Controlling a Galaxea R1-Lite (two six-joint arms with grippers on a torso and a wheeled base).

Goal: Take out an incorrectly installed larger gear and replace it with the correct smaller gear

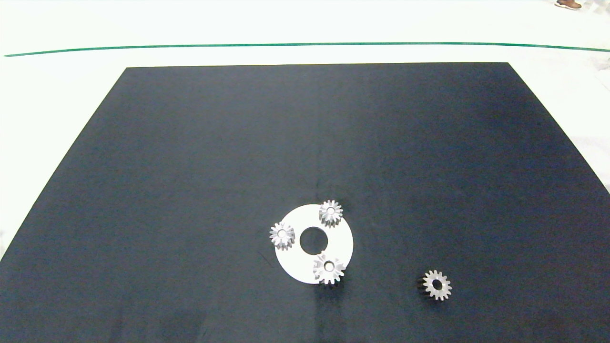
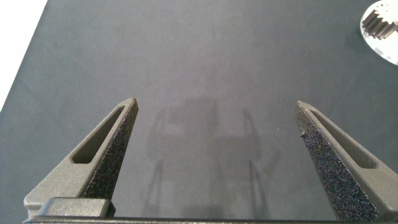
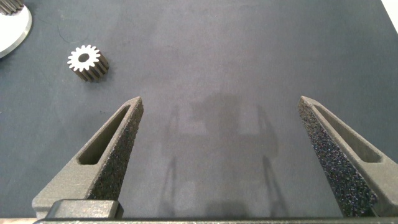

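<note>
My left gripper [image 2: 216, 109] hangs with jaws wide over bare black mat [image 1: 190, 157]. The white round plate [image 1: 343, 243] carries 3 gears; the silver star-toothed larger gear [image 1: 329, 269] sits at its near edge. The silver blunt-toothed smaller gear [image 3: 87, 61] lies flat just beside my wide-open right gripper [image 3: 219, 106], the nearer arm, I judge.

Left end effector [image 2: 216, 109] agape over mat [image 2: 186, 50]
</note>
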